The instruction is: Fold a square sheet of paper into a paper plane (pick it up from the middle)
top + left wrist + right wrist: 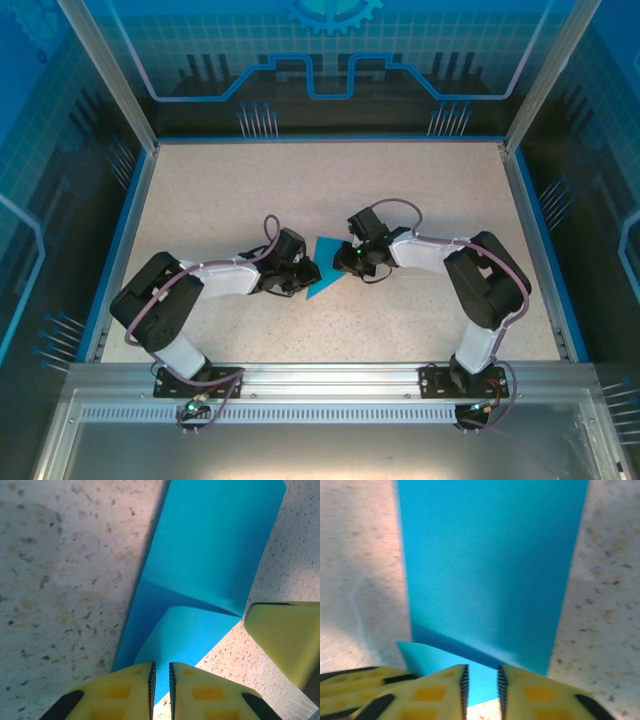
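Teal paper plane, part-folded, on speckled table

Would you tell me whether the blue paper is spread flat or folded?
Folded, at least partly: the paper shows a crease with one layer overlapping another.

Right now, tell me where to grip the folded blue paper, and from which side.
Grip the folded corner flap of the blue paper, coming in low from the left gripper side. Its free edge seems slightly lifted, while the rest lies flat on the table.
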